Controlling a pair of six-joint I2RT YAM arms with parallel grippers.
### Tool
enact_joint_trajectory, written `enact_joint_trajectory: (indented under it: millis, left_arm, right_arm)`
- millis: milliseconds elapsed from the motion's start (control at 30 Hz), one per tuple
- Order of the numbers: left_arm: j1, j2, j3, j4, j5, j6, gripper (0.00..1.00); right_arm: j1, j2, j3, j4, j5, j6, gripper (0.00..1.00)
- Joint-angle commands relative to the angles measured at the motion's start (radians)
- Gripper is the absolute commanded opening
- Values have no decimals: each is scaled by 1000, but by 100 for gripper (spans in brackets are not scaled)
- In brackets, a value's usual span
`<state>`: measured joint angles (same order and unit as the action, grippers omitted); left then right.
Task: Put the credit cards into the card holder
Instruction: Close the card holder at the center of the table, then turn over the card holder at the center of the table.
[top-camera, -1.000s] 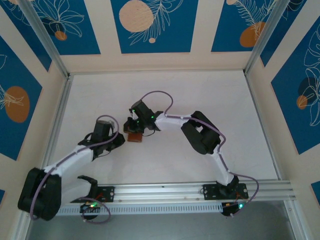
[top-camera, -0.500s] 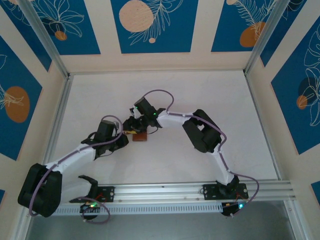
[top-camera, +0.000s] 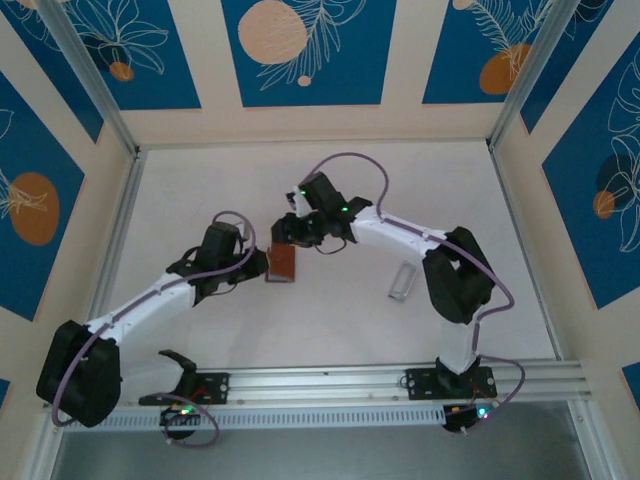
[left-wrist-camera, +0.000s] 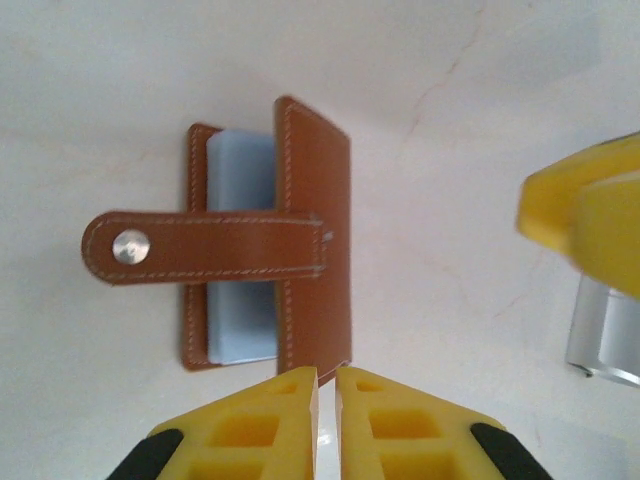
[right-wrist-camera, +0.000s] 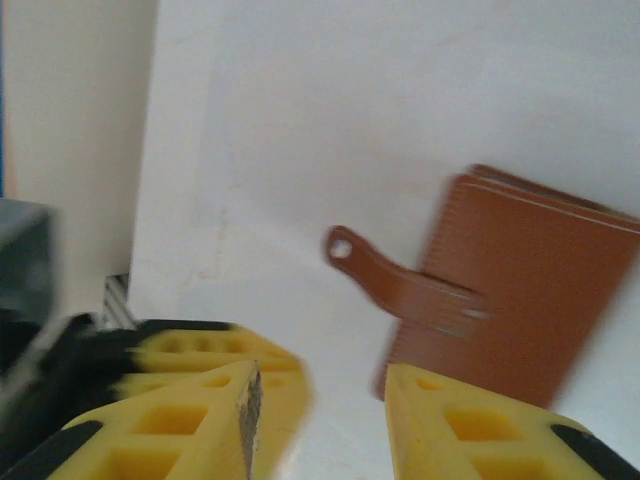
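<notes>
Brown leather card holder (left-wrist-camera: 315, 180) lies loose on the table (top-camera: 330, 320), the closed-up, empty left gripper (left-wrist-camera: 326, 388) at its edge and the spread right gripper (right-wrist-camera: 320, 388) near (one credit card (top-camera: 402, 281) sits well apart), so, unpinned, it could skid or flop shut when a card is pushed in.

Soft, even light from above leaves the white bench (top-camera: 330, 330) bright, with only faint shadows beneath the arms (top-camera: 150, 300). The left wrist view holds the card holder (left-wrist-camera: 315, 200) fairly sharp while the right end effector near the lens goes soft; the right wrist view is smeared by motion blur, streaking the holder's edges.
</notes>
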<state>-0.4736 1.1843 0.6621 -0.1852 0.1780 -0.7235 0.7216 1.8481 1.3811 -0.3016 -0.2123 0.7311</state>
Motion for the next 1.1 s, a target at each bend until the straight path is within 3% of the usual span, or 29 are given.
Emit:
enact_joint_trajectory:
  millis: [0,100,200,400,767,1067]
  left_arm:
    - [-27,31,67,-57,-17,32,13]
    - [-37,109,125,-50,15,44,14]
    - [-43,211,184,-27,49,53,14]
    - [-40,351,238,-42,-5,67,13]
    - [27,384,98,-41,-93,48,12]
    - [38,409,19,21,-82,52,12]
  right_arm:
    - [-17,-21,-91,-25,55,-16,35]
    - [-21,17,-93,-48,56,-3,31]
    - [-30,32,-127,1,25,14,34]
    - [-60,29,-183,57,-27,25,39]
    - [-58,101,-189,151,-87,21,42]
    - [-24,204,-144,213,-124,52,43]
